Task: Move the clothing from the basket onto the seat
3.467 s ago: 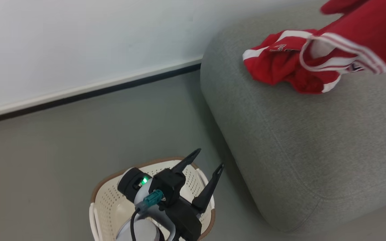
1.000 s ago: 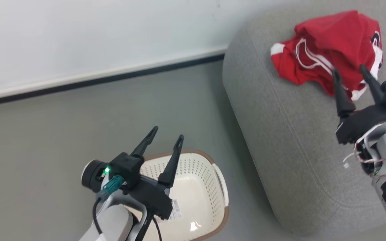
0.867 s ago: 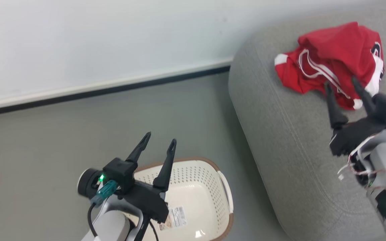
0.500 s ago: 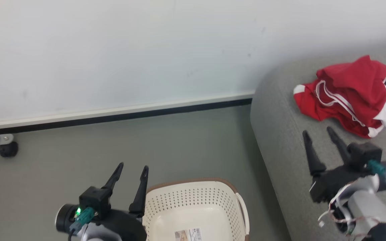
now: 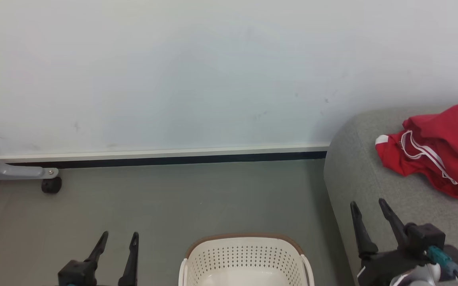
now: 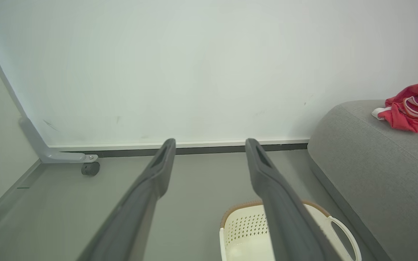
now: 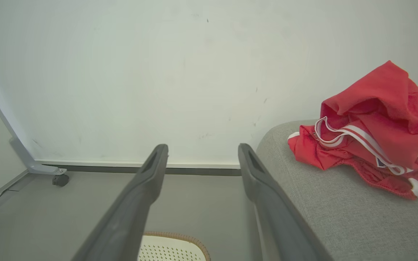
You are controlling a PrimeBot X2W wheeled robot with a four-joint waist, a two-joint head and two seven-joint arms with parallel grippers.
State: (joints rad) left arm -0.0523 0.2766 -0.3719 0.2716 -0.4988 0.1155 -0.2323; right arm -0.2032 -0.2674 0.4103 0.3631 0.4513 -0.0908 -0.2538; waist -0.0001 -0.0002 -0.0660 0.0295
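The red clothing (image 5: 439,155) with white stripes lies crumpled on the grey seat (image 5: 372,186) at the right; it also appears as clothing (image 7: 372,137) on the seat (image 7: 339,217) and as clothing (image 6: 412,112) on the seat (image 6: 368,163). The cream basket (image 5: 245,260) with its brown rim stands on the floor at the bottom centre; the part of its inside that shows holds nothing. My left gripper (image 5: 118,237) is open, left of the basket. My right gripper (image 5: 368,204) is open over the seat's front, apart from the clothing.
A white wall with a dark baseboard (image 5: 165,160) runs across the back. A grey metal leg with a black caster (image 5: 51,185) stands at the far left. Grey floor lies between the wall and the basket (image 6: 245,235).
The camera has tilted up, so the wall takes more of the picture. Both grippers have drawn back toward the bottom edge; the right one has moved away from the clothing.
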